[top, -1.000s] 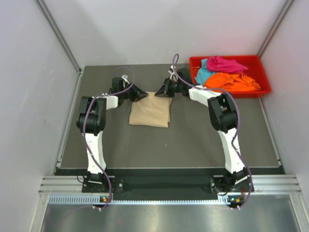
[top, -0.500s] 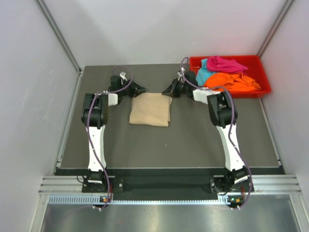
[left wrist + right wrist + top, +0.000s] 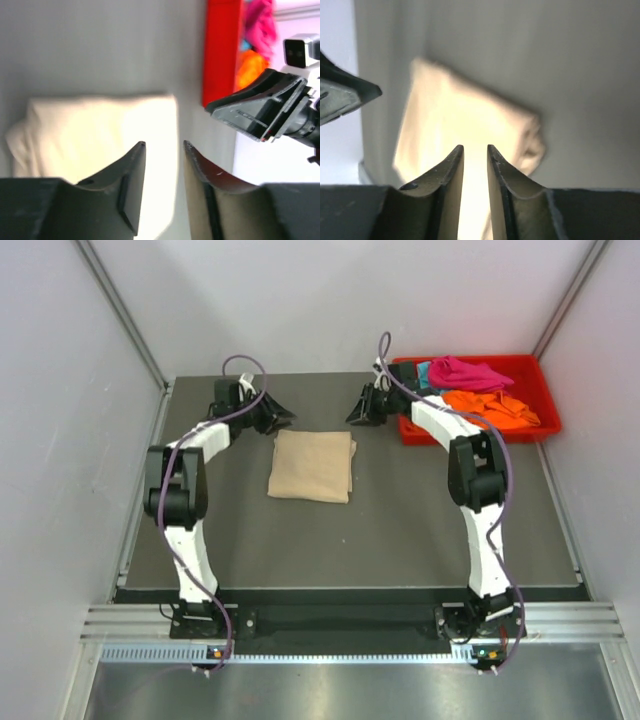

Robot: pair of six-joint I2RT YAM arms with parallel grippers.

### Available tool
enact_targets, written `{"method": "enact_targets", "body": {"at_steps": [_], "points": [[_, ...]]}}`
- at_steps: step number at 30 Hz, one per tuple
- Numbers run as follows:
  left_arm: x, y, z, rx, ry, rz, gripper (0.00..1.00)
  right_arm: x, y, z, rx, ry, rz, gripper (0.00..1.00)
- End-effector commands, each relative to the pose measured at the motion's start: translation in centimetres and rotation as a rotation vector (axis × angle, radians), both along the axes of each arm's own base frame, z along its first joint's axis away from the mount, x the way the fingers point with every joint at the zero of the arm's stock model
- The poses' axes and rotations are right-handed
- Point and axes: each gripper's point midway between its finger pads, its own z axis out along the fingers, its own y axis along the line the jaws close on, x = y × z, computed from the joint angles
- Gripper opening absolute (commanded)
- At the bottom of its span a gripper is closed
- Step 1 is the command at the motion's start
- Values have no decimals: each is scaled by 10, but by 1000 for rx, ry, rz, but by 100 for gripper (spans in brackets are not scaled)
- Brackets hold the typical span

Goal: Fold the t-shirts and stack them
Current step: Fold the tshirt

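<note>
A folded beige t-shirt lies flat in the middle of the dark table, also in the left wrist view and the right wrist view. Orange, magenta-pink and teal-blue t-shirts are heaped in the red tray. My left gripper hangs above the table just beyond the shirt's far left corner, open, nothing between its fingers. My right gripper hangs beyond the far right corner, open by a narrow gap, holding nothing.
The red tray stands at the table's back right corner, close to my right arm's forearm. Grey walls enclose the table on three sides. A metal rail runs along the near edge by the arm bases.
Both grippers have let go of the beige shirt's far edge, opened, and drawn back and up toward the far side. The shirt now lies flat, untouched.
</note>
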Motion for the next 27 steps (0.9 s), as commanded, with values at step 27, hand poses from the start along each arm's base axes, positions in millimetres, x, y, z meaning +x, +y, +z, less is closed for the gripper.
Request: {"method": "enact_targets", "body": {"at_steps": [27], "points": [[-146,21,-36,82,153,-70,24,-199,11,-51,59,365,421,12]]}}
